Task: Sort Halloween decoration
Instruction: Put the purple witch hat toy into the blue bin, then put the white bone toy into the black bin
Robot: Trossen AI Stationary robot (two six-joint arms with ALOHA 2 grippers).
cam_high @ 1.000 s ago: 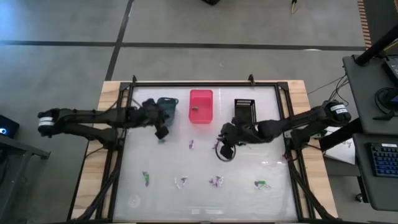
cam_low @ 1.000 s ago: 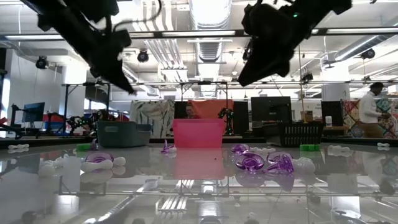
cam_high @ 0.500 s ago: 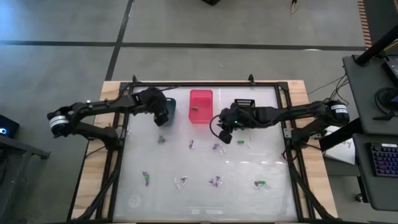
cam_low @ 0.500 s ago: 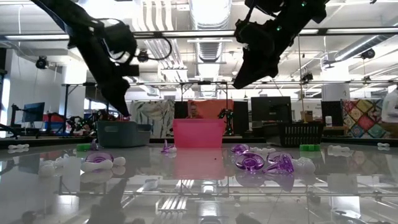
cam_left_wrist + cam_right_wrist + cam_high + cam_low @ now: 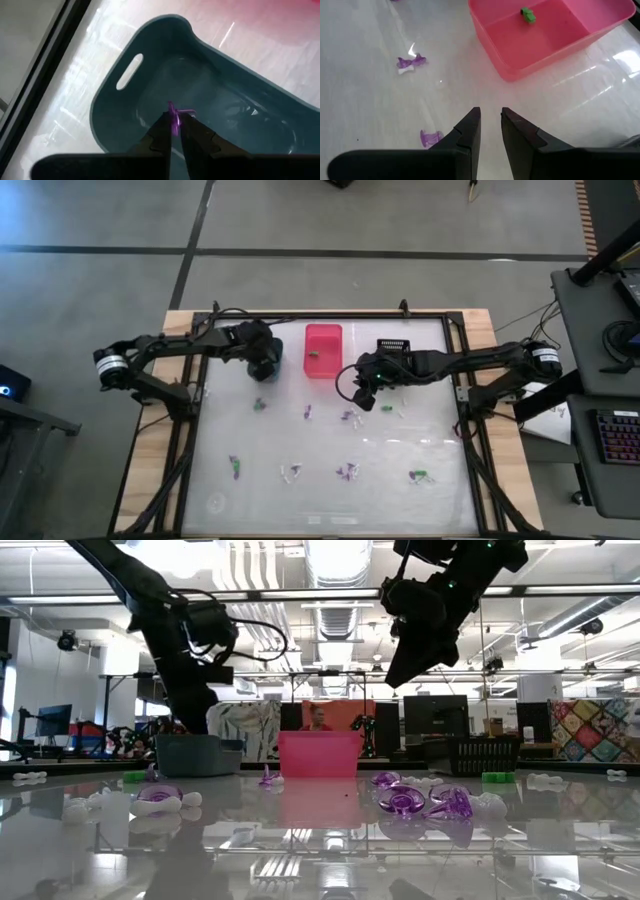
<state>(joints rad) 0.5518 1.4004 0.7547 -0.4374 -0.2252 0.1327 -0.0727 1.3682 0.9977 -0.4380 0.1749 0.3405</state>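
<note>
The high view looks straight down on the whole bench (image 5: 440, 480) from well above. The low view sits at bench-top height, facing level across it into the room behind. The left wrist view looks close down into the blue-grey bin (image 5: 150, 65); the right wrist view looks close at the pink bin (image 5: 545, 40), which the high and low views also show.

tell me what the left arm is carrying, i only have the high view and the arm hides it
observer: a purple trinket, pinched in the left gripper, jaws closed on it.
operator: over a bin yet
observer: yes, the left wrist view shows it hanging right above the inside of the blue-grey bin.
operator: right arm got anything
observer: no, the right gripper is empty, jaws apart, above bare table beside the pink bin.
</note>
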